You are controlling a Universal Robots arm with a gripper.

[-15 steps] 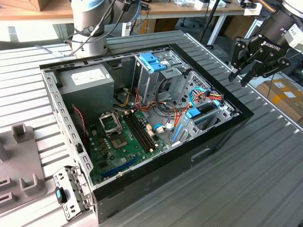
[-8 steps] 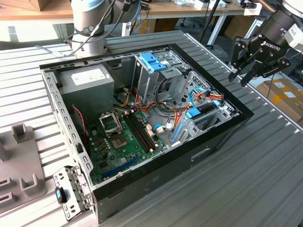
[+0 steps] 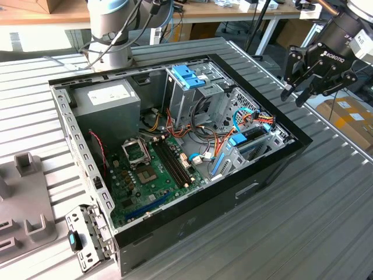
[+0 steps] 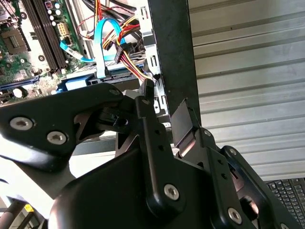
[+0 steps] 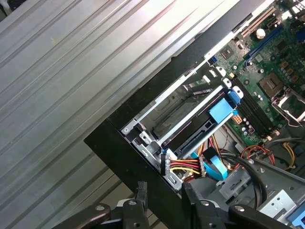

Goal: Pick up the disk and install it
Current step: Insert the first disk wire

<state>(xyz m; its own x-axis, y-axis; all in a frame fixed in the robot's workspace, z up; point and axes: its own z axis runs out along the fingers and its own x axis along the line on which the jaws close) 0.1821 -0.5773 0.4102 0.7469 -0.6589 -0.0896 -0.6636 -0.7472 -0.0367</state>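
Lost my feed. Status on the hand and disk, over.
Hand open, empty, over the case wall. Disk looks seated in the corner bay. Cables beside it.

Bright light; glare whitens the ribbed table (image 5: 157,24) in the first wrist view.

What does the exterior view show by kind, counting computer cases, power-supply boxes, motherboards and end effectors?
Computer case: 1
Power-supply box: 1
Motherboard: 1
End effector: 1
Total: 4
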